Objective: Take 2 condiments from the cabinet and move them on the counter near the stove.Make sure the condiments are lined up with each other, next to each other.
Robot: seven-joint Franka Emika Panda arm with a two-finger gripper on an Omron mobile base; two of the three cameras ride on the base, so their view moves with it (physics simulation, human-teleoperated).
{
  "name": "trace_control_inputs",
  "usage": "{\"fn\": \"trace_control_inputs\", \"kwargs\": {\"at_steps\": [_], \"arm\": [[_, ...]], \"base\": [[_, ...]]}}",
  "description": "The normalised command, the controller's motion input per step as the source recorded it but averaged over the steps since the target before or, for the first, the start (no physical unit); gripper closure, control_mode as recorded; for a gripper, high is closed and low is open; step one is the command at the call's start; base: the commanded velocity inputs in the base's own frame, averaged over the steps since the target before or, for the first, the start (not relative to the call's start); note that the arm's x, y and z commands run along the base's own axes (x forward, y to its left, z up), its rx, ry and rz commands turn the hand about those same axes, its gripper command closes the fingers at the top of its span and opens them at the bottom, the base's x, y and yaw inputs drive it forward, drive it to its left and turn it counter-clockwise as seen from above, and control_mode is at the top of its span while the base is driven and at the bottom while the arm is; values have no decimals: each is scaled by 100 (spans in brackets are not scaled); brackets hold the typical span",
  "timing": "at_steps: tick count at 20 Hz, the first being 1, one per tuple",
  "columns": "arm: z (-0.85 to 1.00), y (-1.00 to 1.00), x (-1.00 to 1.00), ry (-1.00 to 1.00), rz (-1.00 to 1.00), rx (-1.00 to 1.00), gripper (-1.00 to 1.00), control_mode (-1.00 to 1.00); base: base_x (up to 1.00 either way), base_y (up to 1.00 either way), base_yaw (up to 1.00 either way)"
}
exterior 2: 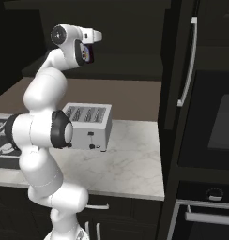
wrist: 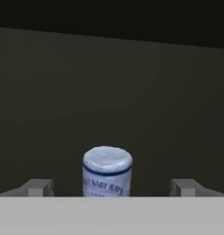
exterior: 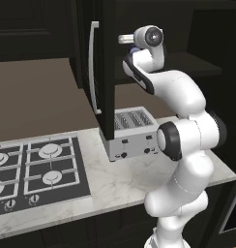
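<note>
Supports: the counter point(exterior: 115, 181), white-grey marbled stone with a thin pale edge, and the dark inner shelf point(exterior: 199, 63) of the cabinet point(exterior: 108, 72).

On the counter:
- the stove point(exterior: 37, 169), flat black, set into the left end; round silver burners, pale grey grates and small front knobs are seen.
- a silver slotted toaster point(exterior: 132, 131), placed near the back just right of the stove, below the open cabinet door. In the right base view it is seen at point(exterior 2: 88, 125), with bare marble to its right.

On the shelf: a squat jar point(wrist: 107, 172), pale lid up, is seen standing upright in the hand view.
</note>
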Motion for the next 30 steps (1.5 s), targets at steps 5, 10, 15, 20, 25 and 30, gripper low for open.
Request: {"fn": "trace_control_inputs", "kwargs": {"at_steps": [5,10,15,20,25,30], "arm": [[-1,3,2,0,0,0,100,-100],[0,0,0,0,0,0,100,-100],[0,0,0,0,0,0,100,-100],[0,0,-3,-3,0,0,100,-100],[2,-2,-11,-1,0,0,100,-100],[14,-1,-28,-2,0,0,100,-100]], "base": [[0,0,0],[0,0,0],[0,0,0],[0,0,0],[0,0,0],[0,0,0]]}}
